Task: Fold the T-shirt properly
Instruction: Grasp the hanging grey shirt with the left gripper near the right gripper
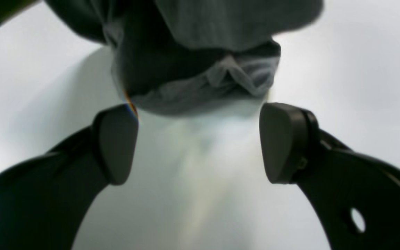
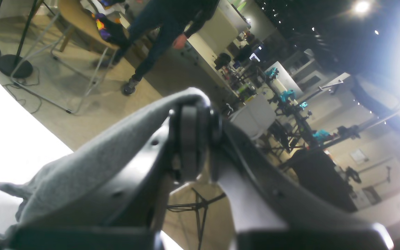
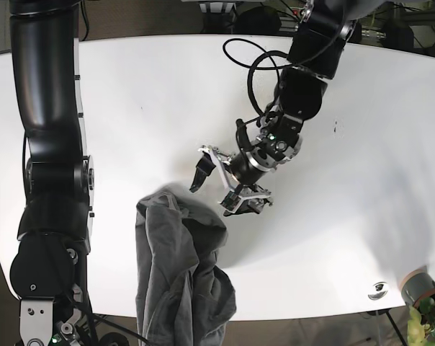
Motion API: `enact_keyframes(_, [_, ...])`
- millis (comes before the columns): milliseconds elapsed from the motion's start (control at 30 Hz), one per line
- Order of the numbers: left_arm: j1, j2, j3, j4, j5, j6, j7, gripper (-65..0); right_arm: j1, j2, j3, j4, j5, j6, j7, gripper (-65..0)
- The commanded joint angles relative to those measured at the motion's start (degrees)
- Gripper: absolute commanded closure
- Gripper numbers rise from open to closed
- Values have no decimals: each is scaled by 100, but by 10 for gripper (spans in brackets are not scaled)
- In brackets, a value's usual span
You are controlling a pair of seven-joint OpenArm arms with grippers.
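The grey T-shirt [image 3: 180, 277] is hanging from the raised right gripper over the front edge of the white table [image 3: 131, 108], on the base view's lower left, with its upper part held up high. It's nowhere near folded — just a crumpled mass with deep creases running its length.

The left gripper [image 3: 217, 182] sits just above and to the right of the shirt's upper corner in the base view, low over the table with its jaws spread wide and nothing between them. From the left wrist camera you can see both dark fingertip pads [image 1: 115, 144] apart, bare white table between them, and a blurry clump of grey fabric [image 1: 200, 69] just beyond the tips. Not touching as far as I can tell.

The right gripper [image 2: 191, 142] is a different story — in the right wrist view its jaws are clamped together with grey cloth [image 2: 92, 163] draped over and pinched in them, fabric trailing off to the left over the white table. In the base view the right arm [image 3: 52, 144] runs down the left side and its gripper end is out of frame.

Behind the right wrist view there's a person [image 2: 165, 31] standing in a lab space, plus a chair [image 2: 78, 21].
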Motion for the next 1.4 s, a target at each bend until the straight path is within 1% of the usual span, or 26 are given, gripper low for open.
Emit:
enact_keyframes(0, [-307, 151, 207, -210, -56, 172, -230, -508, 260, 29, 29, 75, 22, -49, 174, -22])
enact_keyframes(133, [-676, 477, 454, -940, -30, 375, -477, -510, 260, 91, 37, 75, 22, -49, 174, -22])
enact_keyframes(367, [-1459, 1152, 489, -2645, -21, 726, -1338, -510, 260, 126, 37, 67, 22, -49, 174, -22])
enact_keyframes(433, [-1670, 1152, 489, -3164, -21, 726, -1602, -510, 260, 135, 37, 67, 22, -49, 183, -22])
enact_keyframes(567, [-2013, 1152, 629, -3920, -56, 709, -1874, -510, 260, 135, 37, 67, 22, -49, 183, -22])
enact_keyframes(700, [-2109, 1152, 1192, -4237, -65, 709, -2191, -510, 260, 135, 37, 67, 22, -49, 183, -22])
enact_keyframes(800, [-2074, 1152, 1412, -4280, -65, 700, -2235, -510, 260, 135, 37, 67, 22, -49, 183, -22])
enact_keyframes(1167, [-1819, 1152, 1482, -4412, -65, 691, -2226, -504, 256, 135, 37, 67, 57, -49, 183, -22])
enact_keyframes(1200, [-1810, 1152, 1482, -4465, -65, 691, -2226, -497, 256, 135, 37, 67, 57, -49, 183, -22])
enact_keyframes(1233, [-1793, 1152, 1482, -4544, -65, 691, -2244, -474, 248, 135, 37, 67, 57, -49, 183, -22])
enact_keyframes(1300, [-1793, 1152, 1482, -4694, -65, 691, -2252, -394, 195, 135, 37, 67, 57, -49, 183, -22])
enact_keyframes(1367, [-1802, 1152, 1482, -4852, -65, 691, -2261, -272, 160, 135, 37, 67, 48, -49, 183, -22])
